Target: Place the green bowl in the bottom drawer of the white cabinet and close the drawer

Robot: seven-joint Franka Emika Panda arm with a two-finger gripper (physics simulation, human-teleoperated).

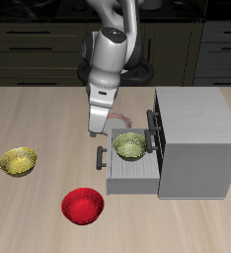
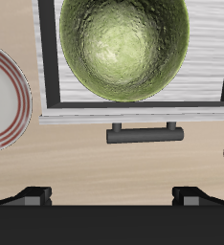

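Green bowl [image 2: 124, 46] inside bottom drawer [image 2: 133, 115]

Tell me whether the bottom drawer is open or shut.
Open. The bottom drawer is pulled out from the white cabinet, with the green bowl sitting upright inside it; the wrist view shows its black handle between the bowl and the gripper fingers.

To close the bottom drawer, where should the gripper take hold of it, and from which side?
Take the black bar handle on the bottom drawer's front panel. It stands proud of the panel, so fingers fit across it from above. The green bowl already lies inside; the gripper is open.
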